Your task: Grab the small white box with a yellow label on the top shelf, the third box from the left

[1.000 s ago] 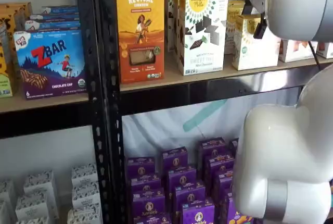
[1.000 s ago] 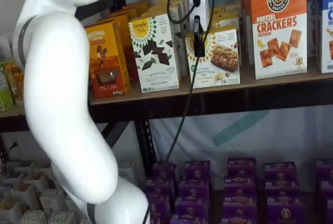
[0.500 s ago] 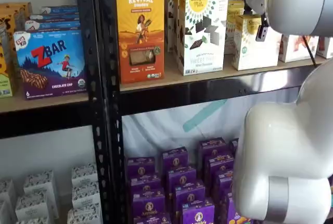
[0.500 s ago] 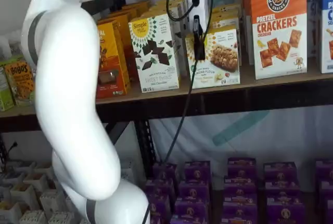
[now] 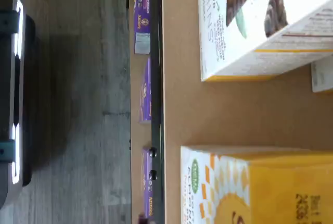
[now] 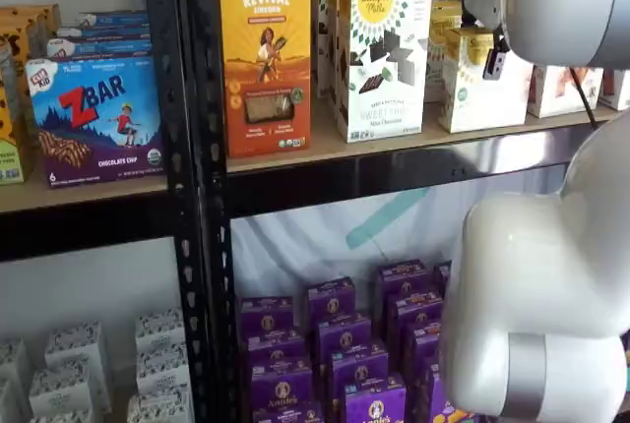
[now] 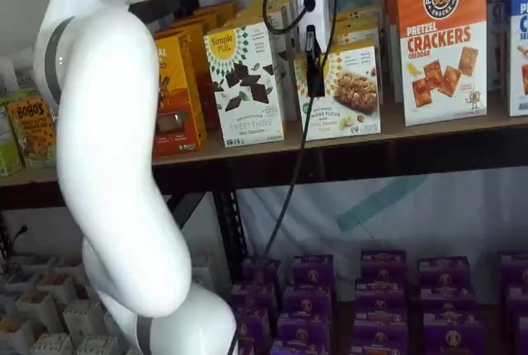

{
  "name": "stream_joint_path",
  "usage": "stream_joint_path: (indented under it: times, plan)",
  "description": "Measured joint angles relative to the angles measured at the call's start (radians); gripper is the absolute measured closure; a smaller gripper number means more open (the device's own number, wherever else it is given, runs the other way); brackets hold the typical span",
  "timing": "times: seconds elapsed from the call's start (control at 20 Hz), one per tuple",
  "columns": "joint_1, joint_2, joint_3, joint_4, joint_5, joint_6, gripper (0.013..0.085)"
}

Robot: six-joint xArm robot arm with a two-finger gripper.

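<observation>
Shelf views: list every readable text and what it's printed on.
"REVIVAL": tall orange box.
"Simple Mills", "SWEET THINS": tall white box with dark chocolate squares.
"ZBAR", "CHOCOLATE CHIP": blue box.
"PRETZEL CRACKERS", "CHEDDAR": orange cracker box.
"BOBO'S": orange packet.
Small white box with round yellow logo: print too small to read.

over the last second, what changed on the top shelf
The arm's big white link swung right, uncovering the Bobo's box and hiding part of the Revival box. The hand hangs before the small white box, barely shifted; its fingers show no clear gap. No box on the top shelf moved.
</observation>
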Motion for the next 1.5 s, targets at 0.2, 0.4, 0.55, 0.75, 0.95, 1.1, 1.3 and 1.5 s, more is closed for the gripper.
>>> stream_joint_path:
  times: [0.2,0.4,0.55,0.75,0.95,1.1,1.3,1.5]
  plan:
    - [-0.003,0.000,-0.004,0.003,0.004,-0.002,0.0290]
    - [-0.005,-0.001,-0.007,-0.003,0.006,-0.004,0.0330]
    - [-0.008,-0.001,-0.008,0.002,0.008,-0.007,0.0370]
    - [-0.014,-0.003,-0.006,0.013,0.005,-0.011,0.0490]
    - [-0.016,-0.006,-0.002,0.018,-0.003,-0.014,0.0490]
    - [-0.019,-0.005,-0.004,0.023,-0.001,-0.016,0.0570]
    - [-0.020,-0.009,-0.002,0.025,-0.002,-0.017,0.0570]
    - [-0.033,-0.019,-0.007,0.047,0.029,-0.022,0.0570]
